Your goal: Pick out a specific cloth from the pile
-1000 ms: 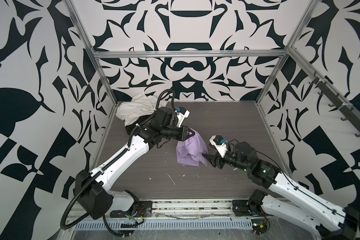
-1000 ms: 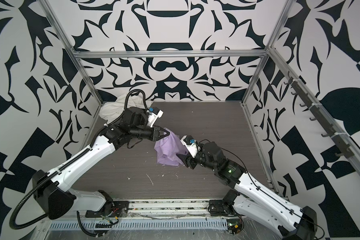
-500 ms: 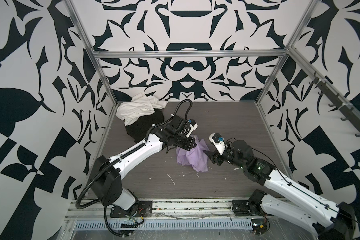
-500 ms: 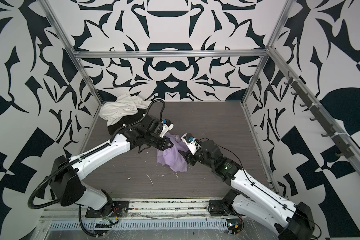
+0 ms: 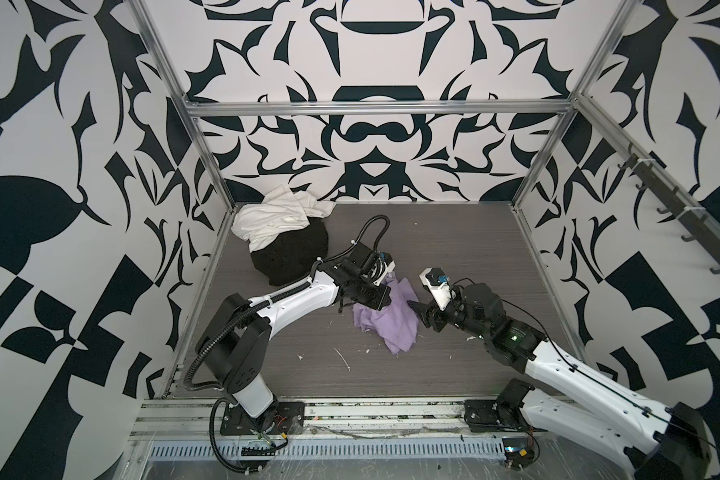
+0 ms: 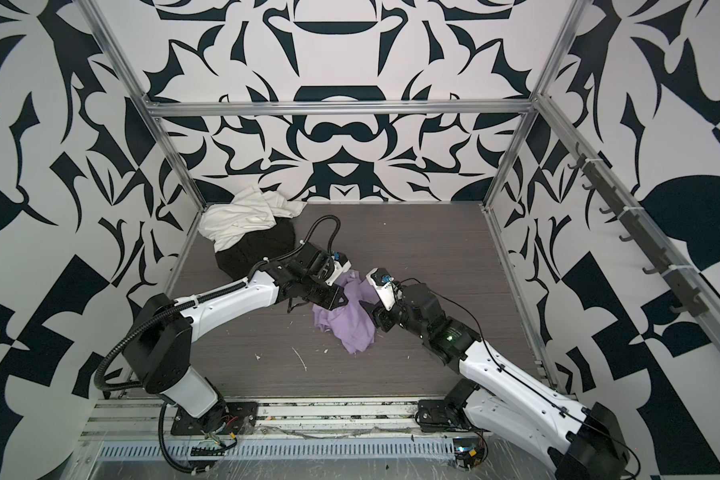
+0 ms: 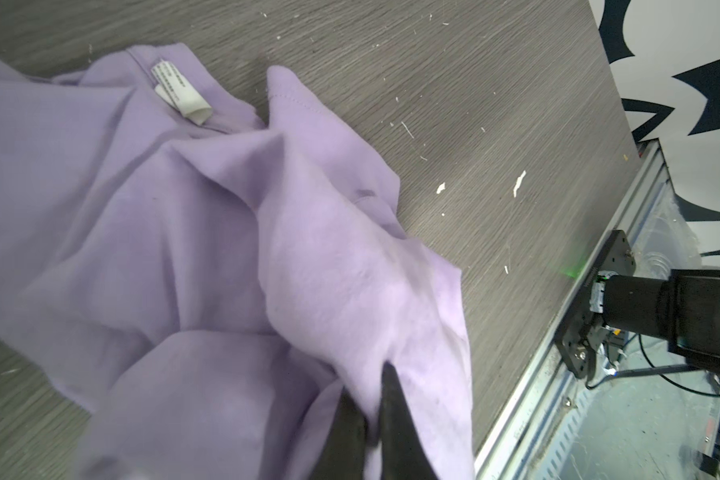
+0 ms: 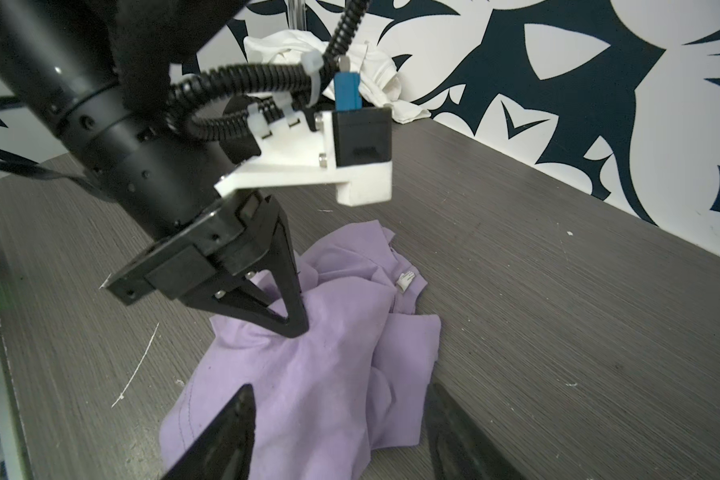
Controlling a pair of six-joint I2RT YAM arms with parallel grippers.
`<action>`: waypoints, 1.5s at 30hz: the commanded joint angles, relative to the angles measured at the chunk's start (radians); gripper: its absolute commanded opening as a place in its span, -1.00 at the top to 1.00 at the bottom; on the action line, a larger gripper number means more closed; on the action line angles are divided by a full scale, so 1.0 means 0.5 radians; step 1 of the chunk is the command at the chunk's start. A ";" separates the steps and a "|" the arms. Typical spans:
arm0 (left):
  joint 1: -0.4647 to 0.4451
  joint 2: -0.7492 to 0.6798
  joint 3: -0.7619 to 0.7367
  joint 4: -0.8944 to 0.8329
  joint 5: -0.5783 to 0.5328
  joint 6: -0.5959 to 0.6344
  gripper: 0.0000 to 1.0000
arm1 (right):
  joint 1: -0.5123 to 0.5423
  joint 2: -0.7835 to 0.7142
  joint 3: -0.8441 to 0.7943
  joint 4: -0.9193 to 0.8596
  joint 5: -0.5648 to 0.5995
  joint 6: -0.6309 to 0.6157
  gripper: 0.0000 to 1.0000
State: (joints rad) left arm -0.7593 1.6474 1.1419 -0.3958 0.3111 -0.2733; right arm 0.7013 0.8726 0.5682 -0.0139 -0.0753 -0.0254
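Lavender cloth (image 5: 387, 324) lies on the table (image 5: 433, 249), well apart from the pile (image 5: 283, 232).
Left gripper (image 8: 294, 328) pinched tight on a fold (likely to let it go); right gripper (image 8: 339, 388) beside it, jaws spread, holding nothing.

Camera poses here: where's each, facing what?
Both top views: high in front, looking down at the table; left arm, right arm, lavender cloth between.
Left wrist: on left arm, along shut left gripper pinching cloth; right arm's base beyond.
Right wrist: behind open right gripper, facing left gripper; off-white cloth beyond.
Shared: both wrist views show the cloth's white tag.
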 commanded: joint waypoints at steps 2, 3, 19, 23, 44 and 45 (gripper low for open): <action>0.009 0.040 -0.079 0.099 -0.046 -0.013 1.00 | -0.007 0.045 -0.007 0.137 -0.038 0.042 -0.32; 0.009 0.039 -0.096 0.104 -0.061 -0.019 1.00 | -0.007 0.059 -0.007 0.144 -0.047 0.049 -0.32; 0.034 -0.141 -0.377 0.142 -0.291 -0.085 0.88 | -0.009 0.210 -0.033 0.251 -0.103 0.114 -0.26; 0.034 -0.145 -0.395 0.156 -0.292 -0.091 0.76 | -0.007 0.227 -0.035 0.262 -0.104 0.112 -0.26; 0.034 -0.381 -0.399 0.110 -0.324 -0.092 -0.11 | -0.038 0.169 0.014 0.283 0.006 0.077 -0.26; 0.034 -0.392 -0.397 0.107 -0.322 -0.092 -0.13 | -0.040 0.166 0.023 0.278 0.008 0.075 -0.26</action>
State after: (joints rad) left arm -0.7464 1.4845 0.9546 -0.3191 0.1528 -0.3176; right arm 0.6876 0.9749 0.5461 0.0929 -0.0906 0.0216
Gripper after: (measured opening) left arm 0.559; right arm 0.629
